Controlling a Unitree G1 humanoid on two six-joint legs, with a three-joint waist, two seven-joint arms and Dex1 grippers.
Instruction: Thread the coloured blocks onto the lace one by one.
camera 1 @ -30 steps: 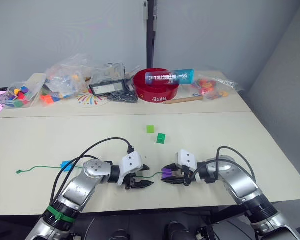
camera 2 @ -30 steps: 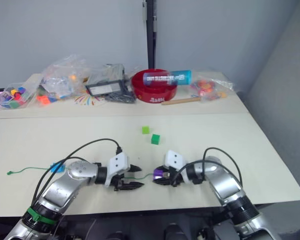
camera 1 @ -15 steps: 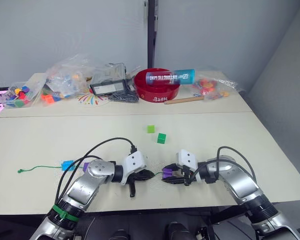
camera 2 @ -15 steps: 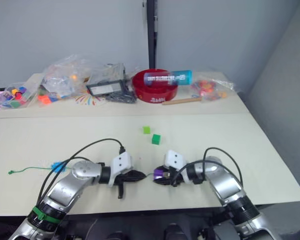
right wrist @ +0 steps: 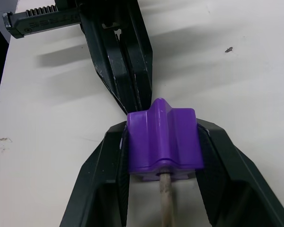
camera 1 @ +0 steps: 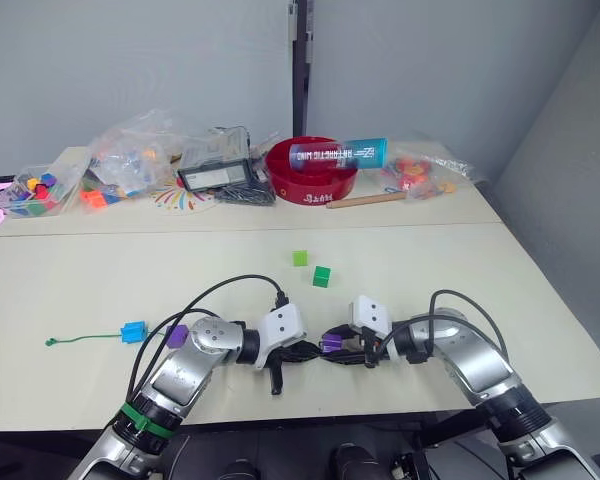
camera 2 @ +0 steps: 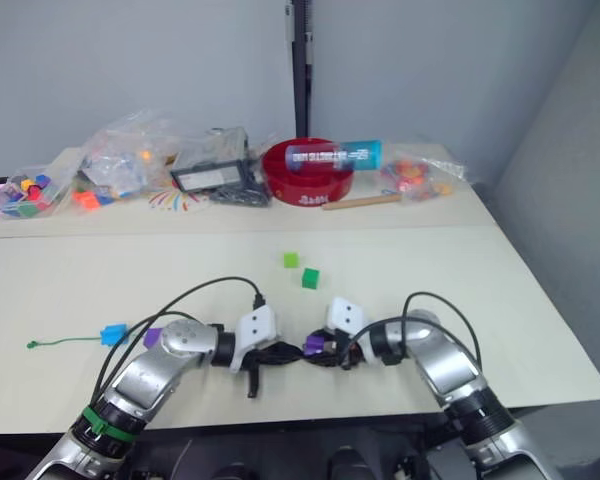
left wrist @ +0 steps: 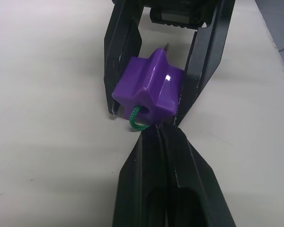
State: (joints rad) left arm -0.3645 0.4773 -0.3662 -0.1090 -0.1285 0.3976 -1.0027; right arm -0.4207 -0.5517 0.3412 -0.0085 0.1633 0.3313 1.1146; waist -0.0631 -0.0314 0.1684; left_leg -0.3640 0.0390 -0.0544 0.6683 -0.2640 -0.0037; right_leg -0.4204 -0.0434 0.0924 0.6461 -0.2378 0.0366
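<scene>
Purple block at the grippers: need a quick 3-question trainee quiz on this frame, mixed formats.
1. True or false: the right gripper clamps the purple block between its fingers.
2. What comes out of the block's hole on the side facing the left gripper? A) black cable B) green lace C) nothing
3. Fill in: two green blocks, light and dark, sit loose on the ____.

Key: 1 true; 2 B; 3 table.
</scene>
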